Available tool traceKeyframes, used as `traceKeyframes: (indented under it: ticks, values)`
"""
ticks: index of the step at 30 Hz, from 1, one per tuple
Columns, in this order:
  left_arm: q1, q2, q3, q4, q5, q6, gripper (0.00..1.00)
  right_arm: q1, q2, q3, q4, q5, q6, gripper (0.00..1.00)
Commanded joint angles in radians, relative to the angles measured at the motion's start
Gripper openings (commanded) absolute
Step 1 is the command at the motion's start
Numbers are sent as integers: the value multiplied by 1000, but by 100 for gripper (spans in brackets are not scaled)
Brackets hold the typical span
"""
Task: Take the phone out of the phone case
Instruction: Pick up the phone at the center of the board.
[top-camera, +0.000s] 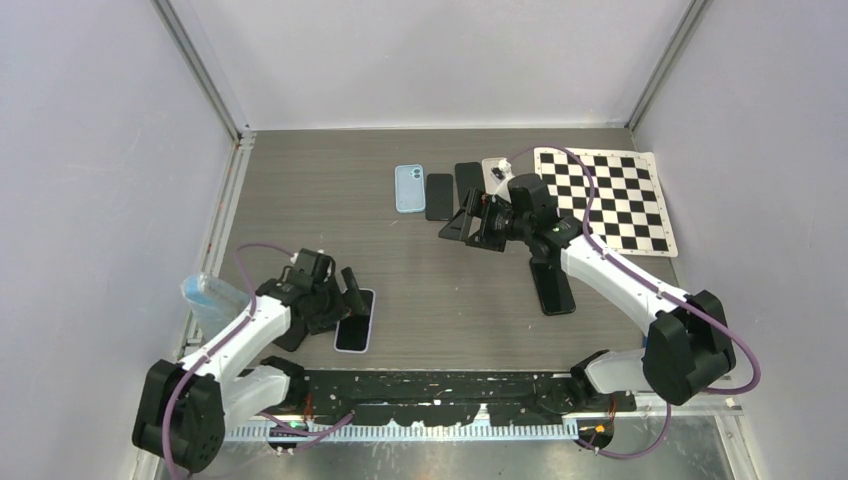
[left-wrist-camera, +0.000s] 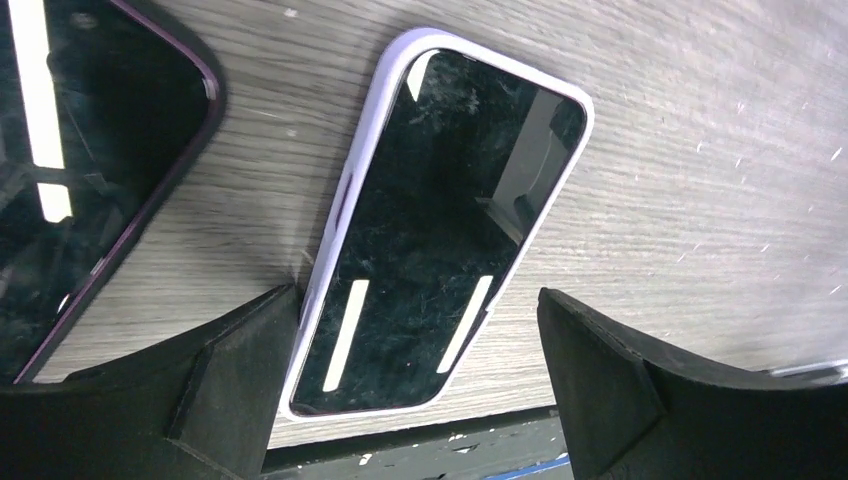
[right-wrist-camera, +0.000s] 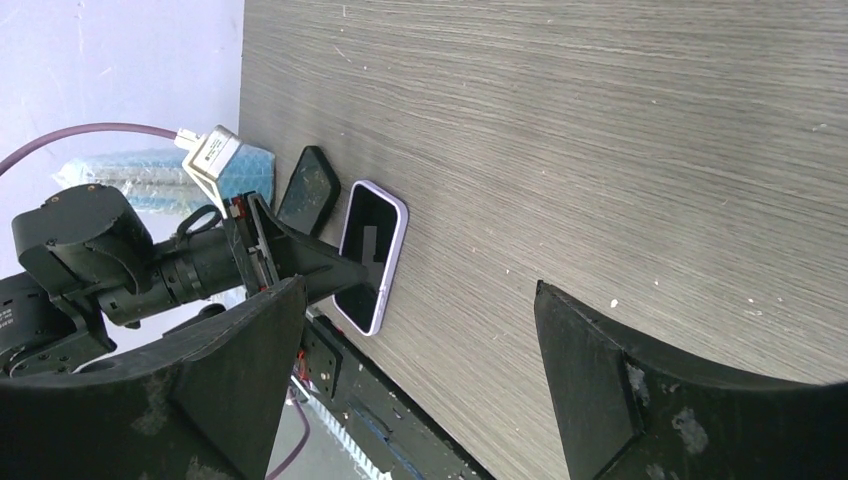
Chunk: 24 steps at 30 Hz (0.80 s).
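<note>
Left wrist view, one lilac-cased phone (left-wrist-camera: 440, 230) between wide left jaws, right jaws equally wide

Dark phone (left-wrist-camera: 90, 150) partly beyond left edge

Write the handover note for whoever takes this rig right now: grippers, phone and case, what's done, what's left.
Left gripper: open, low over the phone with a finger on either side, gripping nothing.
Right gripper: open and empty, mid-table, away from the phone.
Phone: face up inside its lavender case, flat on the table near the left arm.
Done: nothing; the phone is not out yet.
Left: hold the case and work the phone free.
</note>
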Motion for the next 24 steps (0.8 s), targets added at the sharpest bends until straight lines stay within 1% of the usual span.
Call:
traceKeyframes:
  ticks: [1, 4, 7, 10, 13, 16, 21, 24]
  values:
    - [-109, 30, 13, 31, -70, -28, 92, 6, 7, -16, 62, -28, 15, 90]
    - [-198, 64, 28, 9, -189, -49, 93, 6, 13, -22, 70, -31, 13, 90]
    - [-253, 129, 66, -53, -290, -32, 97, 6, 24, -25, 73, -34, 5, 90]
    - [-301, 187, 102, -72, -326, -7, 100, 5, 37, -28, 77, -34, 0, 91]
    - [-349, 230, 124, -42, -330, 11, 100, 4, 52, -31, 81, -34, -4, 91]
    - [-366, 278, 134, -37, -349, 14, 100, 2, 57, -35, 85, -34, -3, 91]
    - [-371, 374, 160, -88, -411, -16, 100, -8, 46, -54, 88, -28, 0, 91]
    - [-399, 397, 182, -115, -462, -45, 100, -14, 41, -64, 89, -40, 24, 91]
